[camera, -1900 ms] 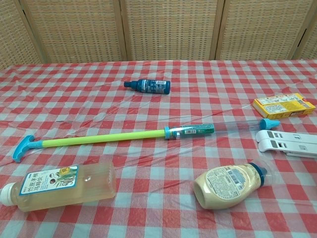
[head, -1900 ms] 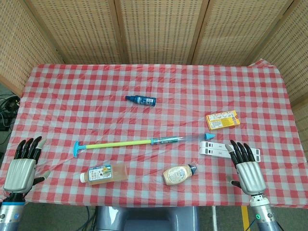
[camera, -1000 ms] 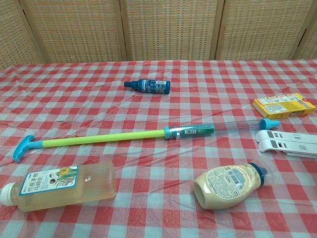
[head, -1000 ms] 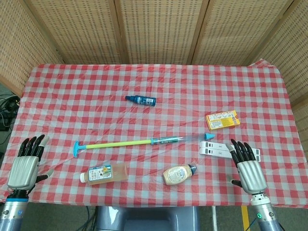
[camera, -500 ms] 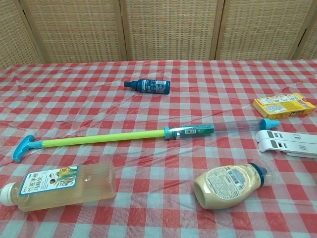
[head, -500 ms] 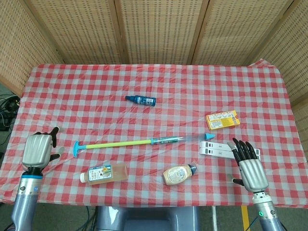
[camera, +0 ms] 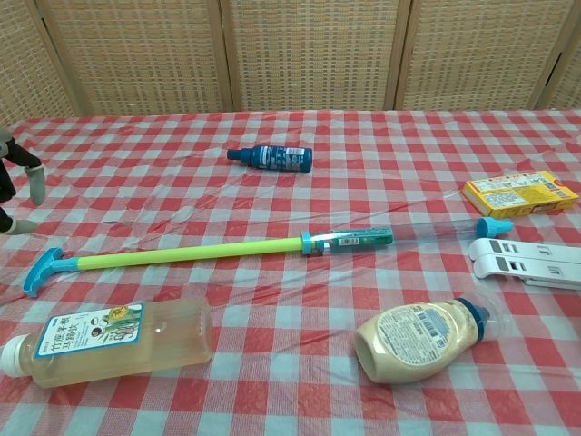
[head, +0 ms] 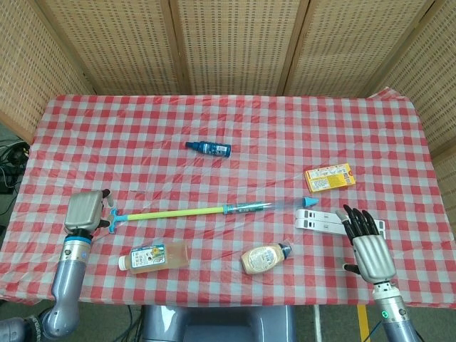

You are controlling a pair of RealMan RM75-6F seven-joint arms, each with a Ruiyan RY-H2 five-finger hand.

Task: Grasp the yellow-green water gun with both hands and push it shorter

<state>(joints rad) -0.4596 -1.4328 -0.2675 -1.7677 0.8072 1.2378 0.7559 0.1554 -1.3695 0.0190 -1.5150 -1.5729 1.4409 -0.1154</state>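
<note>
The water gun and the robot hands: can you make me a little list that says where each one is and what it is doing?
water gun: lies flat on the checked table, pulled out long, nobody holds it
left robot hand: next to the blue handle end, holds nothing
right robot hand: open, at the table's near edge, by the white clips

Left hand [head: 85,211] is low over the table on a nearly level forearm, fingers pointing away and holding nothing; right hand [head: 370,249] lies palm-down, fingers spread.
</note>
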